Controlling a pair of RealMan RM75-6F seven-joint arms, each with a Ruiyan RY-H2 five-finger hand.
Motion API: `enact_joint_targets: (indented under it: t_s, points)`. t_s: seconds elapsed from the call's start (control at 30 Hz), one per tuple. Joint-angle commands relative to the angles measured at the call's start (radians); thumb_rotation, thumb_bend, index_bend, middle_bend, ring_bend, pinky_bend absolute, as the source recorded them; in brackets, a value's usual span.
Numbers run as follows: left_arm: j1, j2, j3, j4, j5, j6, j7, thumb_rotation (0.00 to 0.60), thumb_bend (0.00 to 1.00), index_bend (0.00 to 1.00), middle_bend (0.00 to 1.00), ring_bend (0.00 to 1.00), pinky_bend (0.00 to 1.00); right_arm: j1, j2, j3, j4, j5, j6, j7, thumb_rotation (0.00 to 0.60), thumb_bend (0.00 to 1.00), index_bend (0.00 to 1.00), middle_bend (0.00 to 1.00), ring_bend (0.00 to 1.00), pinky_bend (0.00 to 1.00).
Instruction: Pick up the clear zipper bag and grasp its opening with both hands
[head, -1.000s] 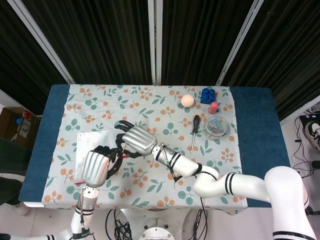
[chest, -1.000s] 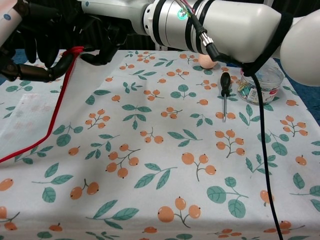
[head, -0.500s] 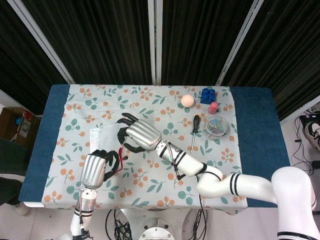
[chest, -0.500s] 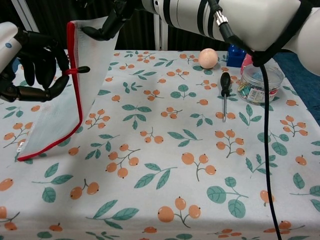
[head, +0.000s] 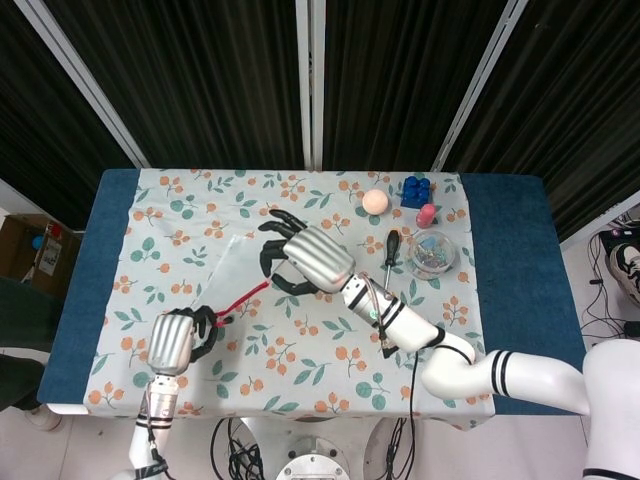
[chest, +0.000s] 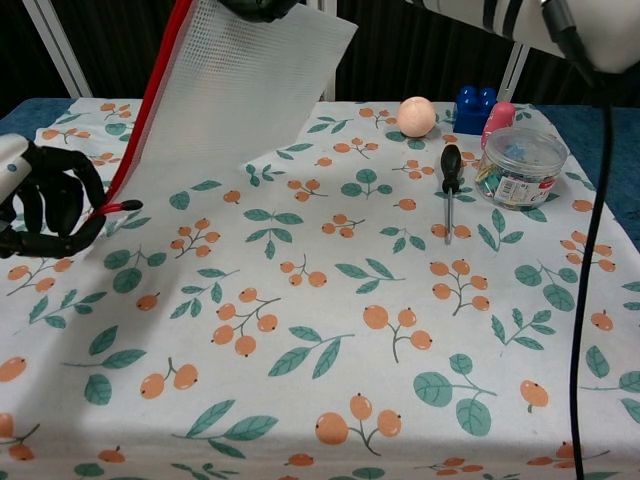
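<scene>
Now left hand (chest: 45, 205) and right hand (head: 312, 258) hold the zipper bag (chest: 235, 85) aloft.

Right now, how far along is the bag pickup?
Done: the clear zipper bag is lifted off the table. In hand: the right robot hand holds its upper end and the left robot hand pinches the red zipper edge. Left: confirming both grips sit at the opening.

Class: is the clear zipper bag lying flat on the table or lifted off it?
Lifted. The bag hangs above the cloth, its red zipper edge stretched between the right robot hand and left robot hand.
</scene>
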Motion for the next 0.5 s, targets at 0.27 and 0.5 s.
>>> enact_joint_targets:
  t_s: [0.27, 0.5]
  points:
    - [0.013, 0.009, -0.059, 0.097, -0.15, -0.113, -0.03, 0.6, 0.46, 0.75, 0.72, 0.63, 0.65, -0.059, 0.069, -0.023, -0.027, -0.046, 0.065, 0.09, 0.6, 0.46, 0.92, 0.48, 0.16, 0.06]
    - [0.016, 0.021, -0.075, 0.106, -0.197, -0.152, -0.025, 0.6, 0.46, 0.75, 0.71, 0.63, 0.64, -0.073, 0.077, -0.029, -0.021, -0.056, 0.085, 0.12, 0.6, 0.46, 0.92, 0.48, 0.16, 0.06]
